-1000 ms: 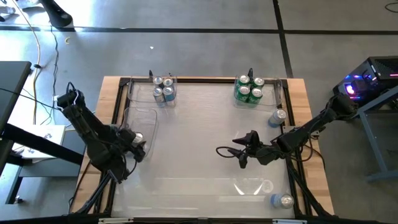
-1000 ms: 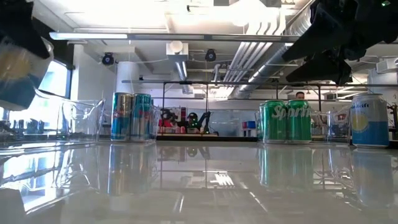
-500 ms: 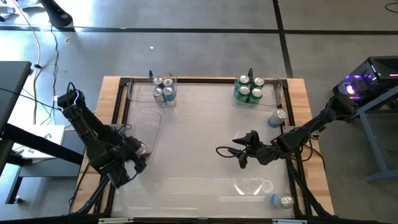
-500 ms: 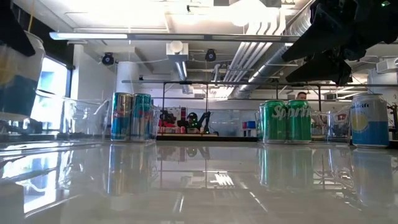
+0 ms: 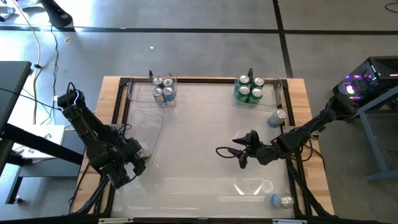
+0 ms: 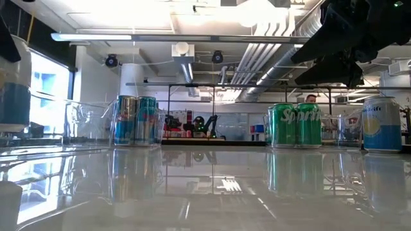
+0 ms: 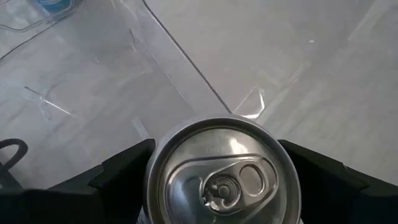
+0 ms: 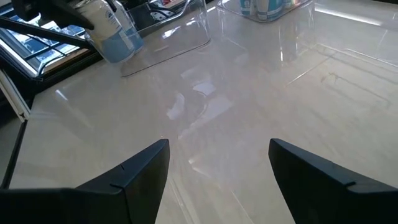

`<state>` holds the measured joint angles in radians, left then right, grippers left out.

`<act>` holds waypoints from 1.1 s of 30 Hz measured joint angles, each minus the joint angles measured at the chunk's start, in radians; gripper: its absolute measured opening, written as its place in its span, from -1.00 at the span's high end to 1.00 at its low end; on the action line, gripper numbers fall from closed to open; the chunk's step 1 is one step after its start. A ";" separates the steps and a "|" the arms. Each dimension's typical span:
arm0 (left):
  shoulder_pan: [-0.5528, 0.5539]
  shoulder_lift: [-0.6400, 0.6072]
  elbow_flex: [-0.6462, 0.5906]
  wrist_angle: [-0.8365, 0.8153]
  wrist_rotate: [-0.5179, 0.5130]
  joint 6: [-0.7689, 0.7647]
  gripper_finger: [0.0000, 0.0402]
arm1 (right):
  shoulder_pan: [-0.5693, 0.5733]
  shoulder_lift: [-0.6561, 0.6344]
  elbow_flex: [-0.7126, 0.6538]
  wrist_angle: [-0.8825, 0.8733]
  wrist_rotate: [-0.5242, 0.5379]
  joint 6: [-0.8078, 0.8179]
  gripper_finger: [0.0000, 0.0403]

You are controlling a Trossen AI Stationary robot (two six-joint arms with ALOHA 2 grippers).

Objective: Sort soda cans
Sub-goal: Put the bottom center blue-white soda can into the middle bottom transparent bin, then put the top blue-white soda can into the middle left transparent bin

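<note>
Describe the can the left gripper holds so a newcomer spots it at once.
Go to the table's left edge, where the left gripper hangs. The can sits between its fingers, light blue with a silver top. It alone is lifted off the table; the others stand on it.

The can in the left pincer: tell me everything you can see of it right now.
The small cylindrical metal can has a silver top with its pull tab flat and the mouth unopened. The right wrist view shows a pale blue and white body. It stands upright, clamped between the two dark fingers of the left pincer, near the table's left edge, by a clear plastic tray. Whether its base touches the table cannot be told.
</note>
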<state>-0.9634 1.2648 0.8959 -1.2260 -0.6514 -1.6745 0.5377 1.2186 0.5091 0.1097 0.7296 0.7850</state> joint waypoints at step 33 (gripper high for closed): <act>0.020 -0.068 -0.053 -0.013 0.104 -0.036 -0.73 | 0.000 0.000 0.000 0.000 0.000 -0.006 -0.35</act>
<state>-0.9437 1.1964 0.8428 -1.2386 -0.5472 -1.7106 0.5376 1.2186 0.5091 0.1097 0.7300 0.7789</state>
